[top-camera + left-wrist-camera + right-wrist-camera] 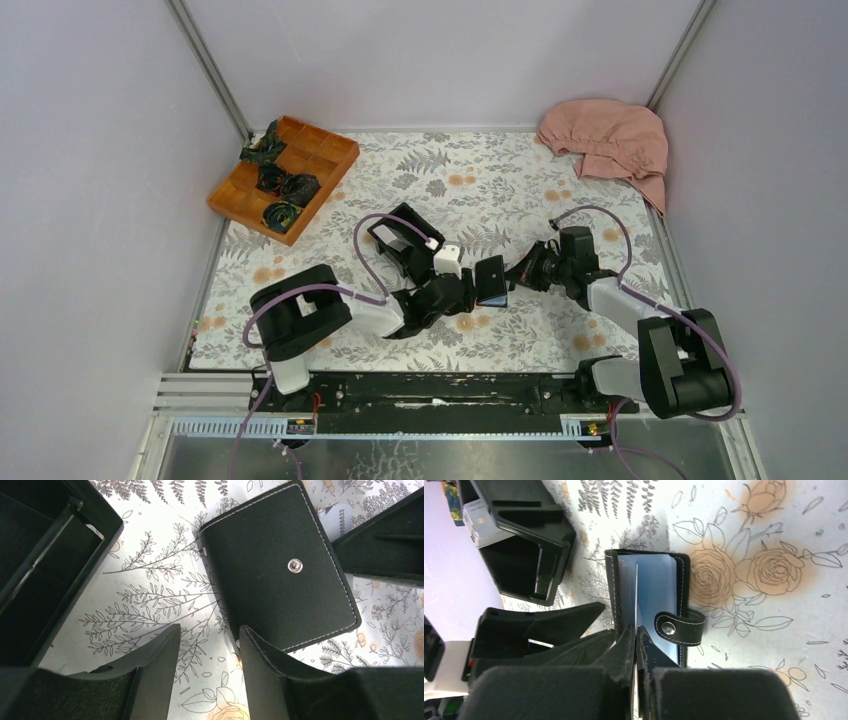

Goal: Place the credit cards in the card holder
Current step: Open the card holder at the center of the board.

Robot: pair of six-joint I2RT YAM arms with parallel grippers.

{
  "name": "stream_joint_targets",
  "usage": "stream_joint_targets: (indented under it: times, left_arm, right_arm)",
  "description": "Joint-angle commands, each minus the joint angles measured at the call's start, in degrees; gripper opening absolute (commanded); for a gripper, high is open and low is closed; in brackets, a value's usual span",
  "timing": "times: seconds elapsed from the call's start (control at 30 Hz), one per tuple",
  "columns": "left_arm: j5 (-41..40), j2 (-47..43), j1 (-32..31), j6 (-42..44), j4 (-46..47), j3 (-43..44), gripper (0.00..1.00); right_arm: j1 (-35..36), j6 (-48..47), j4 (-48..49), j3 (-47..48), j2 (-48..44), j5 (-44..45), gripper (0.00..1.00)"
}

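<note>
Far left of the card holder (491,280), only the overhead view takes in one wooden tray (335,150) holding four dark bundles (298,188). Just left of the holder stands one black box (400,240). The right wrist and overhead views show a small stack of cards (479,522) at the box's far corner; their number cannot be told.

The left gripper (209,630) sits beside the holder's left edge, jaws half open, with only the floral cloth between them. Its camera shows the holder's plain black outer face and one snap stud (295,566).

The right wrist view shows the other side: blue inner pockets and one clasp tab (679,628). There the right gripper (636,632) is clenched on one credit card (636,590), seen edge-on as a thin white line reaching into the open holder.

Far right of the holder lies one pink cloth (610,140).
</note>
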Motion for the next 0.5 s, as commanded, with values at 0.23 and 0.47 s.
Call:
stream_joint_targets:
  times: [0.23, 0.47]
  left_arm:
    - [4.2, 2.9, -2.1, -4.2, -22.4, -6.3, 0.56]
    - [2.8, 2.2, -2.2, -5.2, -24.1, -6.7, 0.56]
  right_arm:
    - [4.3, -1.4, -2.3, 5.0, -1.3, -0.3, 0.00]
    - [7.6, -1.8, -3.2, 6.7, -0.7, 0.9, 0.00]
